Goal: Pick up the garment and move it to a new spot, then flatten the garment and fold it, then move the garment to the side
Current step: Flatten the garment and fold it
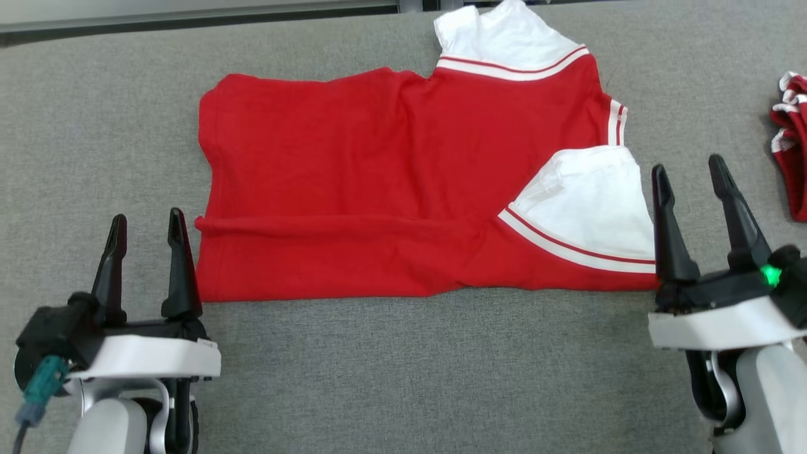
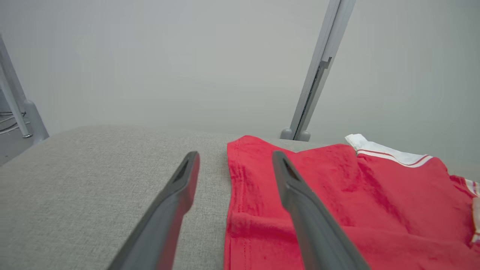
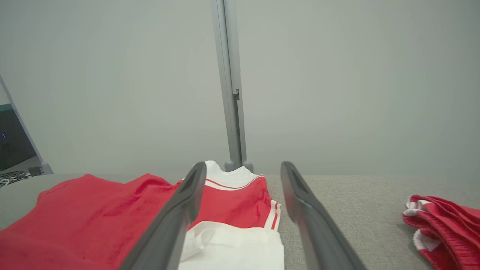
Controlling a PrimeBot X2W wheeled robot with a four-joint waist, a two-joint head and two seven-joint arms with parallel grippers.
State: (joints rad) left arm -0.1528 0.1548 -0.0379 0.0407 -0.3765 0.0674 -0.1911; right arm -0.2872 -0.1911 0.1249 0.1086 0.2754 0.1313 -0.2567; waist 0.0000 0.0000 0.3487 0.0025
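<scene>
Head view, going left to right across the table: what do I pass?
In order: left gripper → red shirt → right gripper → bunched red garment at the right edge.

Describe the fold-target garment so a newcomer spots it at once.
On the grey table, look at the middle. The shirt lies spread out there, red with white sleeves. The other red garment is a small crumpled heap at the right edge.
</scene>
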